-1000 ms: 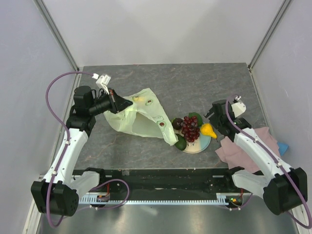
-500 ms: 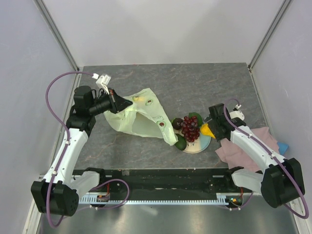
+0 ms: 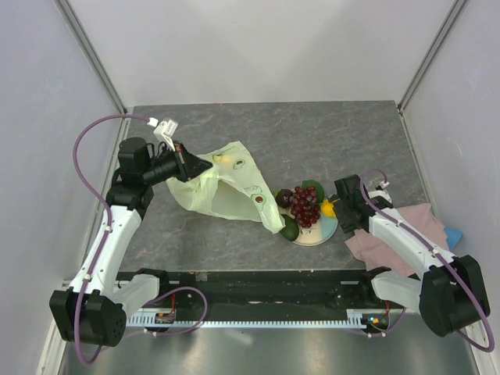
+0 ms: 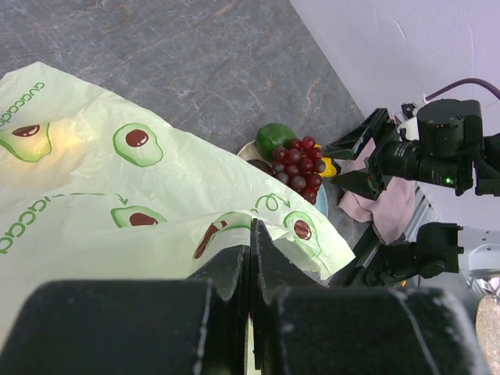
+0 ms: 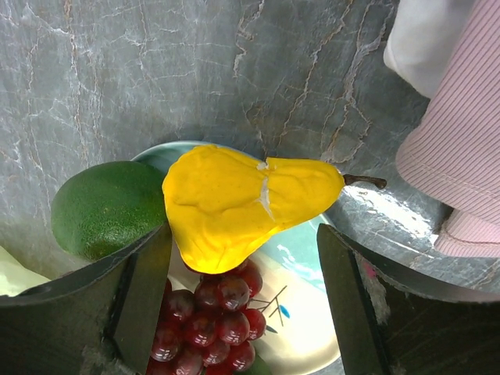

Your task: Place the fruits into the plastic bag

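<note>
Grey stone-patterned tabletop (image 3: pixel 312 129) is carrying everything: at the left, the left gripper (image 4: pixel 250 254) is clamping fully closed on a fold of the plastic bag (image 3: pixel 223 191), which is lying crumpled between that gripper and the plate (image 3: pixel 326 232). On the plate, the grape bunch (image 3: pixel 305 205), two avocados (image 3: pixel 313 187), a dark round fruit (image 3: pixel 284 197) and the pear (image 5: pixel 234 207) are sitting together, outside the bag. At the right, the right gripper (image 5: pixel 242 233) is holding its fingers wide apart on either side of the pear without gripping it, beside a pink cloth (image 3: pixel 398 226).
</note>
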Tool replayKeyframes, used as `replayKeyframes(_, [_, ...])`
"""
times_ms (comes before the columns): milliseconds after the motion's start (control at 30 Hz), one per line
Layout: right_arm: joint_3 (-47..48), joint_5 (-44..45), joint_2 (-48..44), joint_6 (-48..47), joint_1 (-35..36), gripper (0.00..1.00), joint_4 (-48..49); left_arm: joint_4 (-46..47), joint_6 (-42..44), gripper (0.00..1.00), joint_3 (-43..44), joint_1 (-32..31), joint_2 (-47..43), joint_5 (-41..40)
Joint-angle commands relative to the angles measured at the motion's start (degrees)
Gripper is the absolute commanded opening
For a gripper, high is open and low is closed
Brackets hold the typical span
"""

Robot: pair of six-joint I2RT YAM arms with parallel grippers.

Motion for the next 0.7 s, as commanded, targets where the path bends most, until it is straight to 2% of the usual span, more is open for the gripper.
replayKeyframes(0, [-0.6, 0.4, 0.7, 2.3, -0.1, 0.82, 2.1, 0.0, 2.3, 0.02, 2.2, 0.3, -0.5, -0.6])
replayKeyframes(433, [-1.3, 2.6, 4.3, 2.9, -0.1, 0.76, 3.9, 0.0, 2.4, 0.01, 2.2, 0.3, -0.4, -0.6])
replayKeyframes(533, [-1.8, 2.1, 5.1, 3.2, -0.1, 0.71, 4.6, -0.1, 2.4, 0.02, 2.2, 0.3, -0.4, -0.6])
replayKeyframes(667, [-2.2, 2.1, 4.4, 4.2, -0.2, 0.56, 4.7, -0.1, 2.4, 0.01, 2.2, 0.3, -0.4, -0.7])
